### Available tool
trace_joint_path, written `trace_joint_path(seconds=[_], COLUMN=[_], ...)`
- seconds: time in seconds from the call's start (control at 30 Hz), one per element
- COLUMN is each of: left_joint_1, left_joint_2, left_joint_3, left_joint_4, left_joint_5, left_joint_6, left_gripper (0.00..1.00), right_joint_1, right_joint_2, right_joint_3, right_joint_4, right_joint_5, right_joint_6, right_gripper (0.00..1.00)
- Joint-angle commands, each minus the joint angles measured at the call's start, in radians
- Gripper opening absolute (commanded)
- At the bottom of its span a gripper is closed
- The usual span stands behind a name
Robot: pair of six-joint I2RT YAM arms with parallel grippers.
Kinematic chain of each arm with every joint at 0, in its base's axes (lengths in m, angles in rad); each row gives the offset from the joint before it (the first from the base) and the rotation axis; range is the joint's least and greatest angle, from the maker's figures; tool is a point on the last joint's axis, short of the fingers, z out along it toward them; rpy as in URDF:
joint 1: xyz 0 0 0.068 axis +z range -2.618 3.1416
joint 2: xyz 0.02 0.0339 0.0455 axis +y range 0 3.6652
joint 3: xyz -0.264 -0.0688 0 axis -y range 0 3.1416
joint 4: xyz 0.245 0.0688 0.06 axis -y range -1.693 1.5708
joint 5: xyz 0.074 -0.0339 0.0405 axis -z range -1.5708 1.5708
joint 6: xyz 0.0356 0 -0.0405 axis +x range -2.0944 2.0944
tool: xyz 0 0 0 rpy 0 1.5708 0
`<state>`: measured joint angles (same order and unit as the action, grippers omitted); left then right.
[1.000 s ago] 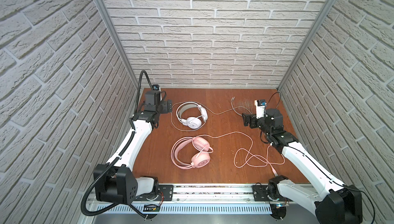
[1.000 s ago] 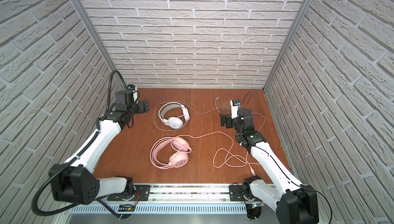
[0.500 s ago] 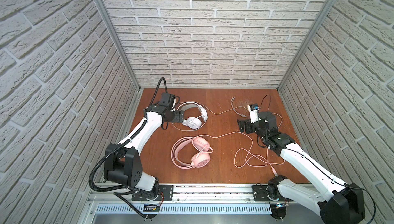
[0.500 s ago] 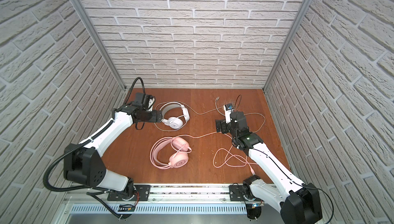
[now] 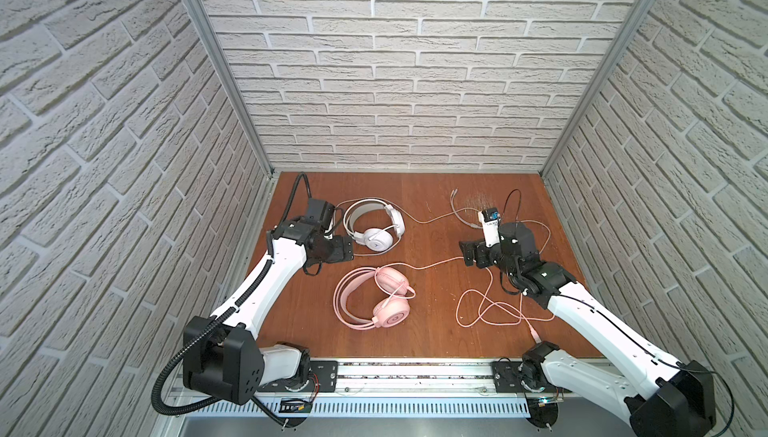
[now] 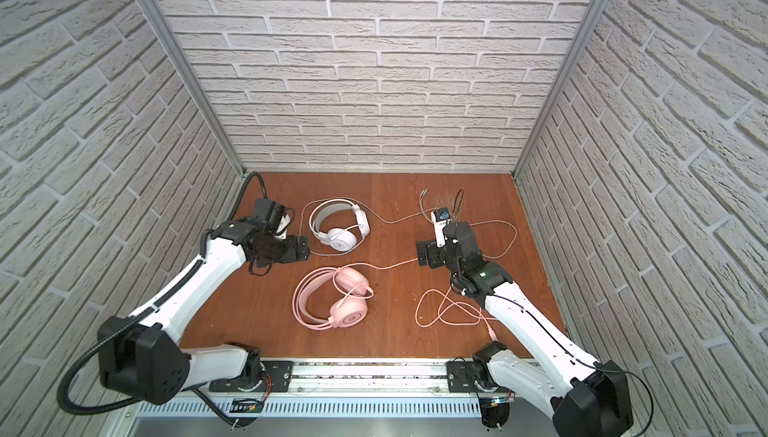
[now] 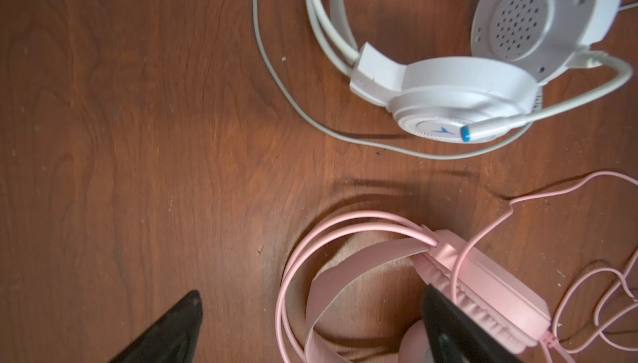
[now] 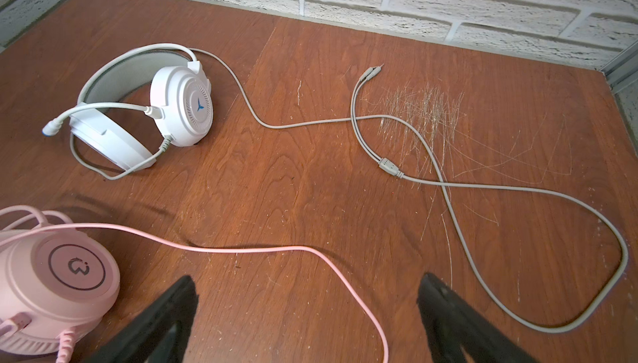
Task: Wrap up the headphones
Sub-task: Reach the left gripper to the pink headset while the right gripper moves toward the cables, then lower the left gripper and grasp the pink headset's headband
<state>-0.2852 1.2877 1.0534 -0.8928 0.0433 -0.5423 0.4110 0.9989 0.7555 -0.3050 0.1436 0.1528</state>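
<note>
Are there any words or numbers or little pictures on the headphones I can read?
No words or numbers can be read.
White headphones: a small blue three-pointed sign on the cup, no letters.
Pink headphones: a swirly round logo inside a ring on the cup, not readable as letters.
Label on the right arm's camera: too small to read.

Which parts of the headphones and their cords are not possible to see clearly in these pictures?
- Pink cord's plug: top views, tiny, and partly under the right arm.
- Pink headphones: left wrist view, lower cup cut off by the picture edge and a gripper finger.
- Grey cord: top views, part of the loop hidden behind the right arm.
- Grey cord's plugs: right wrist view, too small to tell their type.
</note>
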Motion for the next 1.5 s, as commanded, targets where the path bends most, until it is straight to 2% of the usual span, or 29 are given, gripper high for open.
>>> trace_joint_path(seconds=[0.0,0.27,0.67,0.83,0.93,1.1,1.47], left_joint_1=[-0.034,-0.071,-0.114,-0.139,-0.164,-0.170,-0.174], left_joint_2=[-0.012,-0.079,-0.055,-0.057,-0.058,-0.036,-0.013], left_joint_3=[-0.048,-0.187,-0.363,-0.388,-0.391,-0.385,-0.444], left_joint_4=[-0.084,-0.092,0.017,0.069,0.065,0.075,0.174], left_joint_5=[0.008,0.073,0.038,0.017,-0.054,-0.093,-0.070], left_joint_6=[-0.087,-0.226,-0.367,-0.370,-0.394,-0.395,-0.386], left_gripper=[0.98,0.98,0.97,0.96,0.96,0.94,0.86], right_joint_1=[0.020,0.038,0.045,0.046,0.045,0.045,0.045], right_joint_2=[-0.030,-0.042,-0.080,-0.082,-0.077,-0.074,-0.093], right_joint_3=[-0.012,-0.034,-0.075,-0.078,-0.074,-0.066,-0.072], right_joint_4=[-0.005,-0.005,-0.005,0.000,0.000,-0.002,-0.016], right_joint_5=[0.028,0.051,0.092,0.104,0.113,0.124,0.147], right_joint_6=[0.033,0.043,0.060,0.064,0.065,0.058,0.065], right_gripper=[1.00,1.00,1.00,1.00,1.00,1.00,1.00])
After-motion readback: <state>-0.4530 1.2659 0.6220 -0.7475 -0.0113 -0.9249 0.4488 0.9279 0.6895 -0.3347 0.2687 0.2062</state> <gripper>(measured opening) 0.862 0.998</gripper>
